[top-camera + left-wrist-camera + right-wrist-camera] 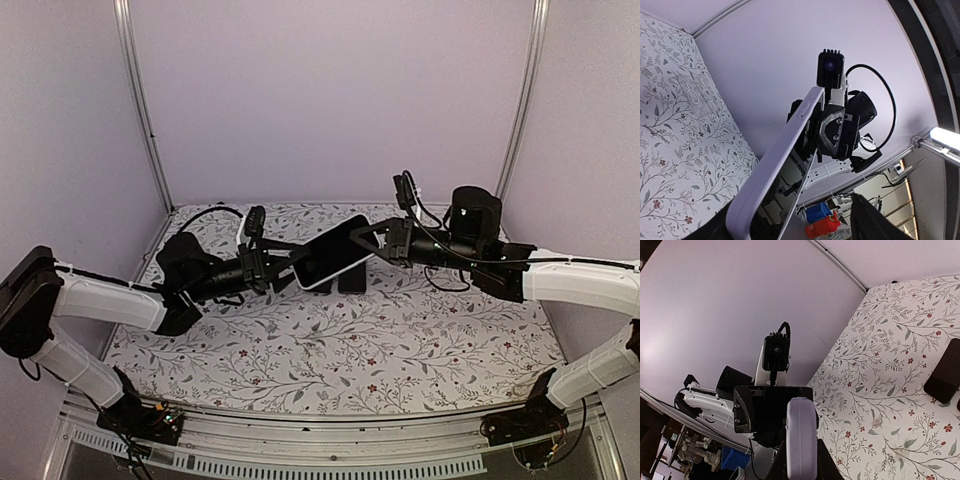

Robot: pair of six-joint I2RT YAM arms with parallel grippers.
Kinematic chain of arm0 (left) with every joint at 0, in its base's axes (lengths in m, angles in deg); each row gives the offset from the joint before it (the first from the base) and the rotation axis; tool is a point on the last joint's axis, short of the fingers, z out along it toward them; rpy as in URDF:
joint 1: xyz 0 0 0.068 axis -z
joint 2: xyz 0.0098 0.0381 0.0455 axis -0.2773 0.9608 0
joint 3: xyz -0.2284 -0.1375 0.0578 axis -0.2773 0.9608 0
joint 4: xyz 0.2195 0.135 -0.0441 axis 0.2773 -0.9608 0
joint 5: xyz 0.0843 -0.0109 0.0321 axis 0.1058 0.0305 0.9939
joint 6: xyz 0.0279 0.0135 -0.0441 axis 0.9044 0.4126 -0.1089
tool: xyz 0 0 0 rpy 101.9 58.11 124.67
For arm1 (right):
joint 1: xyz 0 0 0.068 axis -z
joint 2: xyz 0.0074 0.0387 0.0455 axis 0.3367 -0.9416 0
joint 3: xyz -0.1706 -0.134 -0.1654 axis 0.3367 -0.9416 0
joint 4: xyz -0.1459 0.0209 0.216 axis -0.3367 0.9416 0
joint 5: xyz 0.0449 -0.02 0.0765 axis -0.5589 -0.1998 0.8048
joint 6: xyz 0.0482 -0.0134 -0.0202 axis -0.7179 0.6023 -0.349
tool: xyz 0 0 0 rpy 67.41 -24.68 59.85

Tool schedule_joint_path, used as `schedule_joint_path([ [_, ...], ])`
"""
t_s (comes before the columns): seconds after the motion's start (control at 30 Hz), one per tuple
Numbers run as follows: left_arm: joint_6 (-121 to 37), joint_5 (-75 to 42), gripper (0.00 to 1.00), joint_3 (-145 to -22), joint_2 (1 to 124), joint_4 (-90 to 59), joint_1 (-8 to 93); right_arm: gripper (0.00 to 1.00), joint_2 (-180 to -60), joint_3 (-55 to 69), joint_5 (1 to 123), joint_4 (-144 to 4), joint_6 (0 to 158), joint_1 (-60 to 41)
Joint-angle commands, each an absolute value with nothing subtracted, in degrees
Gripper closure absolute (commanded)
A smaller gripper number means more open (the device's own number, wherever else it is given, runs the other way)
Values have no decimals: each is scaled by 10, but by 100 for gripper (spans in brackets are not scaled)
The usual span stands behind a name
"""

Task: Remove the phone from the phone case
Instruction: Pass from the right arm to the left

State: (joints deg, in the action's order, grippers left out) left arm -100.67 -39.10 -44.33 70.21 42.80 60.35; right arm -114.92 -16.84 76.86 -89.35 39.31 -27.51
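Note:
The phone (330,252), black and glossy, sits in the pale lavender phone case (338,277) and hangs tilted in the air above the mid-table. My right gripper (372,243) is shut on its right end. In the right wrist view the case's edge (801,430) stands squeezed in my right gripper (801,467), a dark finger at each side. My left gripper (290,268) is at the left end, open. In the left wrist view the case rim (775,160) and the phone's screen (772,195) run down into my left gripper (790,230), whose right finger (875,220) stands off the phone.
A second black phone (942,375) lies flat on the flowered cloth (330,350) below the held one, a dark slab (352,280) in the top view. A faint clear rectangle (692,92) lies on the cloth near the right wall. Lavender walls close three sides.

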Motion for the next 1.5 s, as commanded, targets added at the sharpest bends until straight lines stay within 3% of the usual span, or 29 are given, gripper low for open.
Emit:
schedule_joint_path([
  [0.0,-1034,-403,36,-446,710,498,610,100,-1122,-163,790,-970,372,-269],
  [0.13,-1034,-406,54,-454,714,498,615,100,-1118,-168,799,-979,365,-268],
  [0.4,-1030,-409,100,-464,715,498,619,94,-1116,-178,812,-982,362,-268],
  [0.53,-1028,-409,100,-467,710,497,619,81,-1106,-187,808,-975,366,-268],
  [0.73,-1014,-393,100,-471,690,470,618,50,-1080,-195,784,-926,391,-268],
  [0.87,-995,-376,100,-470,667,437,618,39,-1058,-206,756,-890,409,-267],
  [1.47,-978,-374,100,-480,639,419,617,40,-1014,-237,718,-820,419,-252],
])
